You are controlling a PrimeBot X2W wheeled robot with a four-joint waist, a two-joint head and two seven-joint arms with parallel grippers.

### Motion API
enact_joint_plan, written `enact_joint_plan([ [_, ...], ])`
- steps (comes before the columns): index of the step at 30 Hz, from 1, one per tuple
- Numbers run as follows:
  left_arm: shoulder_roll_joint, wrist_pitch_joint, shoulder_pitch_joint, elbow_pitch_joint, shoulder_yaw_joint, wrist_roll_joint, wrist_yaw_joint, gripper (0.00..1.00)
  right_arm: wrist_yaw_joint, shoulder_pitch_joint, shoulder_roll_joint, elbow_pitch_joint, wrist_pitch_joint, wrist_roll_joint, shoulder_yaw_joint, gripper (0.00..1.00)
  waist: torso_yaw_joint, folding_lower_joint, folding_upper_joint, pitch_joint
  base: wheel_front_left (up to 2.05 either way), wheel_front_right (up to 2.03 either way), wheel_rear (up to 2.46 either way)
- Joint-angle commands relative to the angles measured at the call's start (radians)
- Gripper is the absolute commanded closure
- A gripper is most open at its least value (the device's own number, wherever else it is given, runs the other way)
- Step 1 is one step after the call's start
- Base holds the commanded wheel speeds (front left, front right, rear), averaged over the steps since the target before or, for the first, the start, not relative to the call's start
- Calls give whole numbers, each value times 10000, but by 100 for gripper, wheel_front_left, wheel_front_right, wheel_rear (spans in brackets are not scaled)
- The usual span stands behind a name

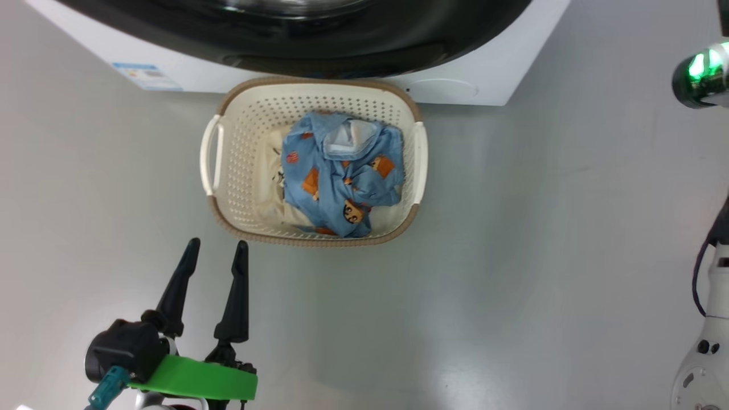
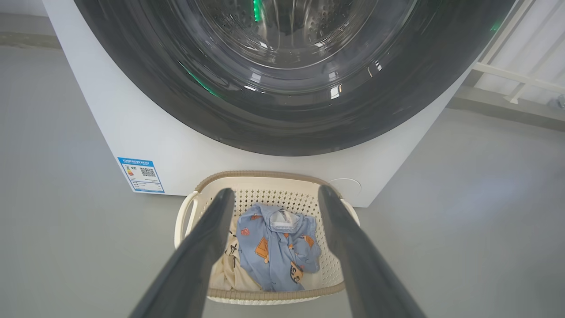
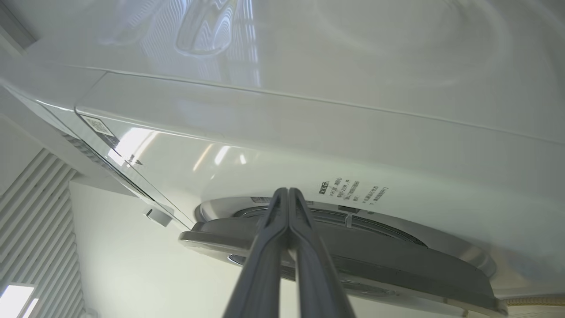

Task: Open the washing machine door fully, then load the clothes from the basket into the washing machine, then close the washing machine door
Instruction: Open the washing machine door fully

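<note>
the basket (image 1: 250,114) sits on the grey floor (image 1: 512,256) right against the front of the white washing machine (image 1: 484,74), its far rim tucked under the bulge of the glossy black door (image 1: 342,34). the clothes (image 1: 347,176) lie bunched inside it: a light-blue garment with orange and brown figures is heaped toward the right, and a cream-white garment (image 1: 267,182) with black marks is pressed against the left wall, partly beneath it. a blue label (image 1: 148,77) marks the machine's lower left corner. the left gripper (image 1: 218,246) hovers near the basket's near left corner, apart from it, its jaws spread wide and empty, pointing toward the machine. the right gripper (image 3: 288,191) is close up by the machine's white front, jaws pressed together with nothing between them. in the right wrist view its tip lies over the door's grey edge; whether it touches the door i cannot tell.
</note>
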Motion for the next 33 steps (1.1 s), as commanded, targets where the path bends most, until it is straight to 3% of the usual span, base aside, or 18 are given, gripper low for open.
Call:
enact_joint_plan([
  [1,85,-63,-150,-285,271,94,-16,0,16,-270,91,-292,71,-174,284,100,183,-1,-1,120,0,0,0],
  [33,42,-63,25,-554,-96,-630,-16,0,16,-1462,-716,51,-21,-264,1894,100,1426,-1,-1,837,0,0,0],
])
